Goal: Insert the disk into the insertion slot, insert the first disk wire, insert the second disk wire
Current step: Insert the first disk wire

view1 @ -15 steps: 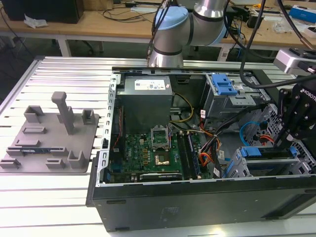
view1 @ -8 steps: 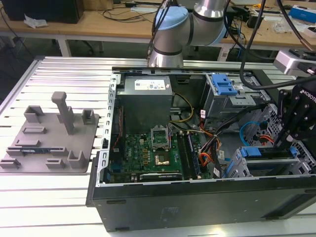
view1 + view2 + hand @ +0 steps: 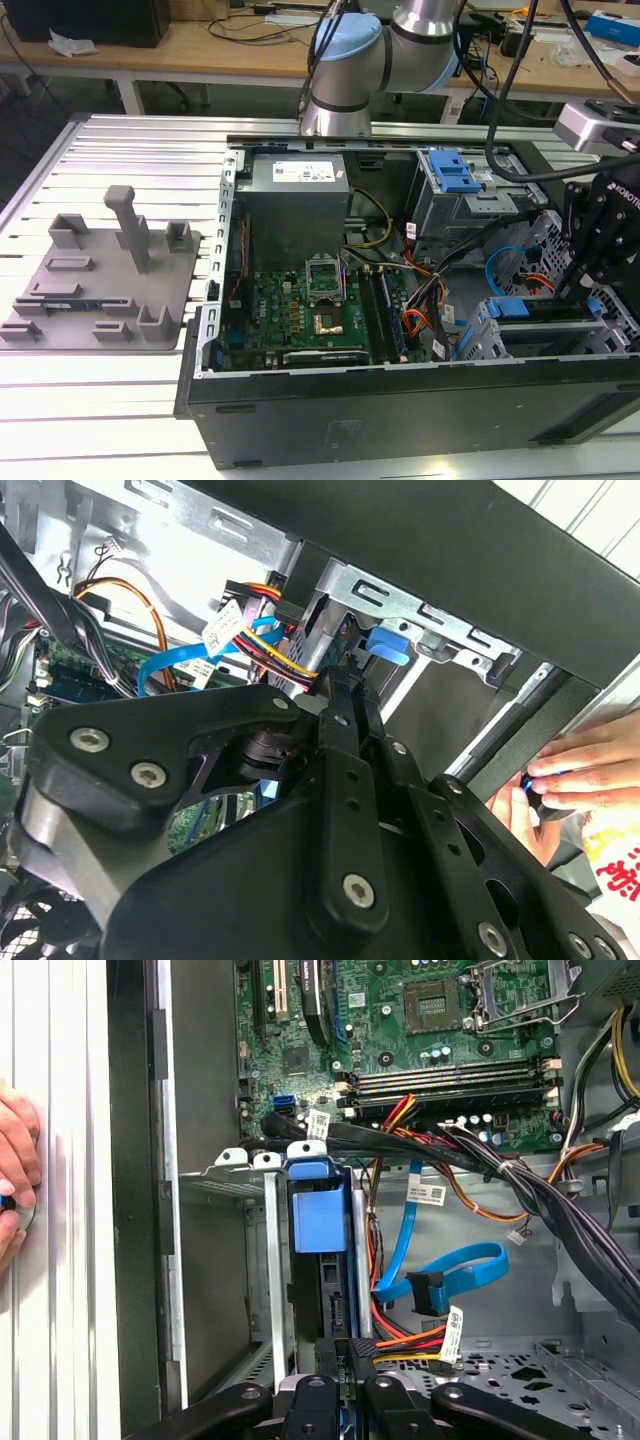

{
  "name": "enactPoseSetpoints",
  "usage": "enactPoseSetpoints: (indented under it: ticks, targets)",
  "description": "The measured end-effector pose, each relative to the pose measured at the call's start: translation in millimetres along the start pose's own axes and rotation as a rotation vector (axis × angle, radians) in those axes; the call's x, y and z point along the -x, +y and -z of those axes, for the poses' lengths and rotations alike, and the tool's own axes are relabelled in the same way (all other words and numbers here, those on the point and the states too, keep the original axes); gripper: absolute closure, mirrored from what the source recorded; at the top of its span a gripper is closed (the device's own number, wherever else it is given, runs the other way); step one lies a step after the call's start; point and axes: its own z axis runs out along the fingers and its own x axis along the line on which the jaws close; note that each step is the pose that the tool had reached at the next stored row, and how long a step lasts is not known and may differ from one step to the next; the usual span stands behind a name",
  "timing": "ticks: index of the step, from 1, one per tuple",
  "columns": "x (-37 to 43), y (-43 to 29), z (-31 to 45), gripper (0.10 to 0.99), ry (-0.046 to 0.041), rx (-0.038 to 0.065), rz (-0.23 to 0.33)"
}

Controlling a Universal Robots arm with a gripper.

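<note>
One disk is sitting on edge inside the insertion slot, blue end pointing at the motherboard; gripper jaws nearly closed, whether on anything unreadable.

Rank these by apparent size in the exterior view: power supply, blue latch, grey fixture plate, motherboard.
1. grey fixture plate
2. motherboard, close to the plate in apparent size, so this pair's order is unsure
3. power supply
4. blue latch, clearly the smallest
</note>
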Motion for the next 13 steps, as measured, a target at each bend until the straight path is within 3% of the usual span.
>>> enactPoseSetpoints:
  ticks: [3, 8, 13]
  targets:
    - [-0.8, 0.3, 4.9, 0.922, 0.0002, 0.000, 0.000]
    - [-0.9, 0.4, 5.1, 0.922, 0.0007, 0.000, 0.000]
    - [-4.2, 0.2, 4.4, 0.922, -0.0111, 0.000, 0.001]
